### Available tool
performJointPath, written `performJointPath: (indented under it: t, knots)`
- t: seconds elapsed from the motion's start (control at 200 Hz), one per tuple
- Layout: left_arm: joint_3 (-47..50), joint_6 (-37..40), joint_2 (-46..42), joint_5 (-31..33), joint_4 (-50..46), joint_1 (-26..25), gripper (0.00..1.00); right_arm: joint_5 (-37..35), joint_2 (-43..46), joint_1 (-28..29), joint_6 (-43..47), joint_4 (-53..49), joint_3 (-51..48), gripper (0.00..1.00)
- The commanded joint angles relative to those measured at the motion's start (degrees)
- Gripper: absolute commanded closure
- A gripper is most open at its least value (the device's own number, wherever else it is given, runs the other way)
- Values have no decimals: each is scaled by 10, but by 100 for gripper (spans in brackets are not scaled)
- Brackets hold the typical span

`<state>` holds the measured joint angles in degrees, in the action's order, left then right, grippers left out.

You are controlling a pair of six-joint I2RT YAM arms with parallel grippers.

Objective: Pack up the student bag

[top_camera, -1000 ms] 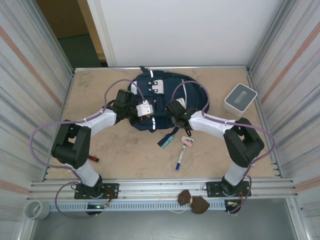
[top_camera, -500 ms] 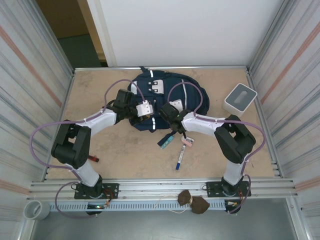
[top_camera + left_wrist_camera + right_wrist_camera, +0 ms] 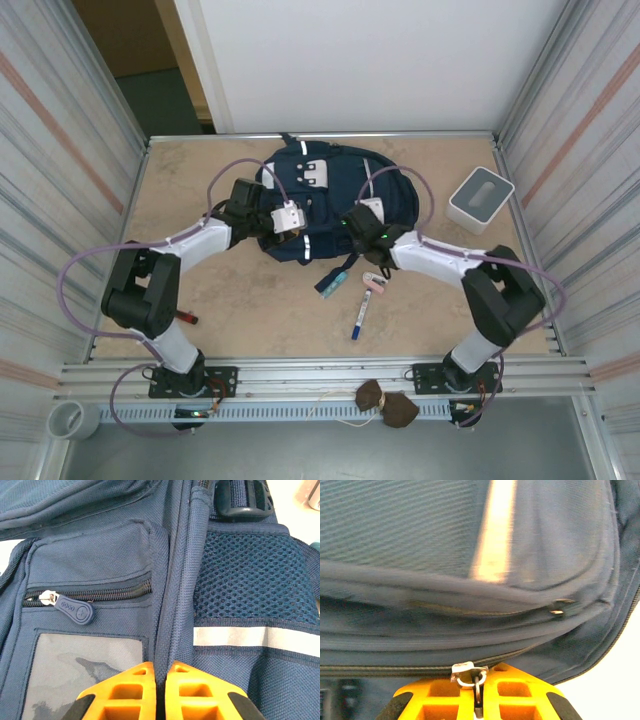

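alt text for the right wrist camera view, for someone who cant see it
The right gripper, orange and seen from close behind, is shut on a metal zipper pull of the navy student bag, whose zipper line runs off to the left. Above lie folds of blue fabric with a pale stripe; bare table shows at lower right.

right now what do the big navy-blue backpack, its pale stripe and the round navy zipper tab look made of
Navy-blue backpack: woven synthetic cloth, matte, coarse weave.
Pale stripe: likely reflective tape, smooth, sewn on.
Round zipper tab: probably moulded rubber or plastic, embossed marking.
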<state>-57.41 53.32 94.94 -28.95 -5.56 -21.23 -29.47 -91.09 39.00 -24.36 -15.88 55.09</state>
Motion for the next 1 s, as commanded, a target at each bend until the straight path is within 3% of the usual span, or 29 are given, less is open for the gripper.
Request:
performJointPath:
  t: [0.0, 0.09, 0.22, 0.286, 0.391, 0.521, 0.636, 0.867, 0.997]
  knots:
    - [12, 3, -31, 15, 18, 40, 100, 80, 56, -63, 6, 0, -46, 100]
    - [18, -4, -34, 34, 40, 59, 100, 162, 74, -91, 13, 30, -68, 100]
    - [19, -13, -38, 56, 56, 63, 97, 222, 80, -87, 19, 67, -67, 100]
    - [19, -21, -40, 56, 60, 53, 80, 239, 75, -87, 18, 74, -55, 100]
    - [24, -29, -52, 58, 75, 32, 62, 266, 64, -89, 20, 72, -28, 100]
    - [24, -43, -79, 40, 89, -1, 44, 310, 60, -87, 14, 73, 0, 100]
    - [12, -18, -81, 36, 79, -52, 35, 339, 62, -84, 0, 81, 10, 100]
    - [-46, 17, -10, 84, 69, -122, 34, 373, 65, -75, -11, 89, 30, 100]
    - [-71, 20, 27, 128, 86, -129, 50, 384, 68, -74, -11, 88, 28, 100]
